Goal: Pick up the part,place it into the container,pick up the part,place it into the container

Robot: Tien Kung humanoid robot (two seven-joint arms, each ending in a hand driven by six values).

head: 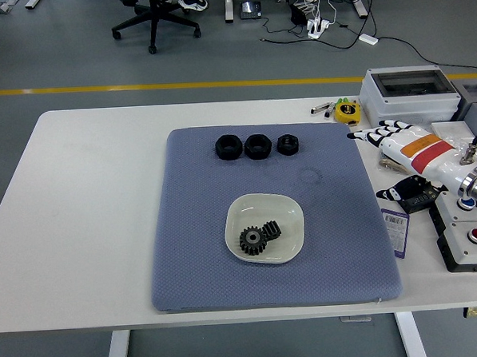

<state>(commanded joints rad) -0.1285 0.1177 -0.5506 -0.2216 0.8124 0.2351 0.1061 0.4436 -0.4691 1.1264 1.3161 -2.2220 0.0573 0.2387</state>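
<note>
A white bowl (291, 211) sits on the blue-grey mat (193, 229) and holds two dark gears (257, 237). Three black nut-like parts (257, 145) stand in a row near the mat's far edge. My right hand (375, 163), in a white glove with black fingertips (362, 133), hovers just off the mat's right edge. It is open, with the fingers spread and nothing in them. It is well clear of both the bowl and the row of parts. The left arm does not show.
Along the table's right side are a grey plastic box (408, 94), a yellow tape measure (346, 110), pens (323, 108), a barcode card (395, 228) and a control box with coloured buttons (470, 242). Bare white table lies left of the mat.
</note>
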